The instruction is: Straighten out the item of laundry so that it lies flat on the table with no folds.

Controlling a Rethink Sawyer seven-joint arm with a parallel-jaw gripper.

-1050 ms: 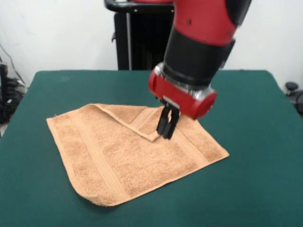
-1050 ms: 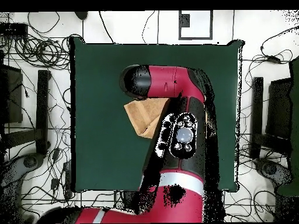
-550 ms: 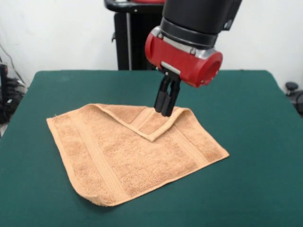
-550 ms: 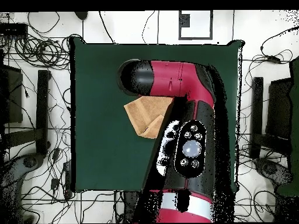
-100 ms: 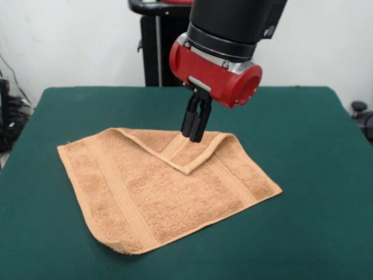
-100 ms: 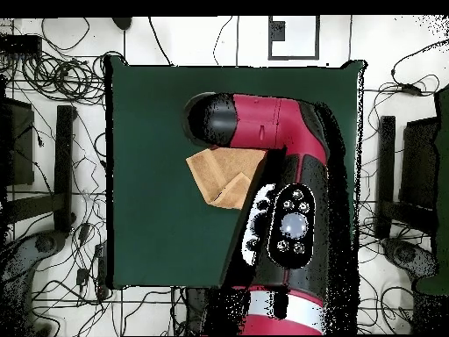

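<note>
One fold only, front view?

— Yes. Towel [image 5: 166, 189], tan-orange terry, lies on the green felt table [image 5: 315, 221] left of centre. Its far corner is turned back over itself in a triangular flap whose point faces the camera. A woven band stripe runs parallel to each of two opposite hems; the near-left corner is rounded and slightly frayed.

— Room around it?

— Wide bare felt to the right and in front; less on the left, where the towel's corner comes near the table edge.

— Gripper?

— Gripper [image 5: 194, 133]: black fingers pressed together, nothing between them, tips high above the towel. Contact: none.

— Overhead?

— Red and black arm [image 6: 281, 175] covers most of the towel [image 6: 215, 175]; only a tan wedge shows at its left. Gripper hidden. Broad open green on the table [image 6: 149, 132] beside that wedge.
</note>
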